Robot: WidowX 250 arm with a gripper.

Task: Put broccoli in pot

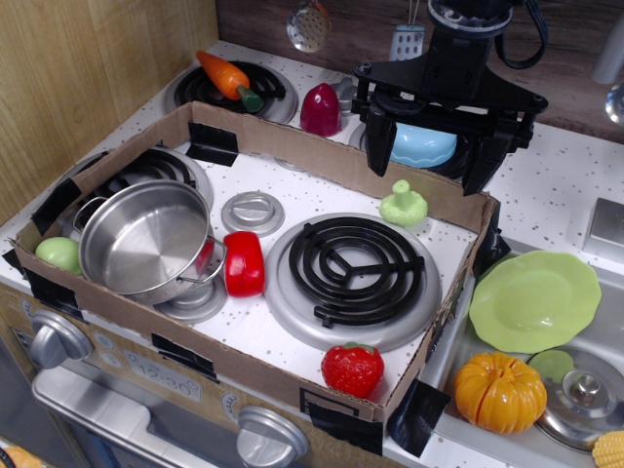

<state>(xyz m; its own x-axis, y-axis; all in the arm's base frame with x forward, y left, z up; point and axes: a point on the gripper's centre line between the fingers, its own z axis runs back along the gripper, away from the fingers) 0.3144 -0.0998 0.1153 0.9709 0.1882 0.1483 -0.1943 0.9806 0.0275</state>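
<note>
Nearest the camera we saw a red strawberry (352, 369) resting just inside the front wall of the cardboard frame (255, 375) that fenced in the toy stovetop. Beyond it lay the large black coil burner (355, 269), bare on top and giving the widest open room inside the frame. At about one o'clock from that burner, close to the frame's far wall, stood the broccoli (404, 205), stem up and touching nothing else. Directly above and behind it, at twelve o'clock, we found the gripper (436, 154) hanging with its two black fingers spread wide apart and holding nothing.

At nine o'clock from the burner sat the pot (144, 241), tilted slightly and empty, its near handle just beside a red pepper (243, 263). A light-green ball (59, 253) lay against the pot's left side, hard by the frame's left wall. A blue bowl (423, 146) sat behind the gripper, outside the frame. At three o'clock, outside the right wall, a green plate (535, 300) lay empty, with an orange pumpkin (499, 392) near it.
</note>
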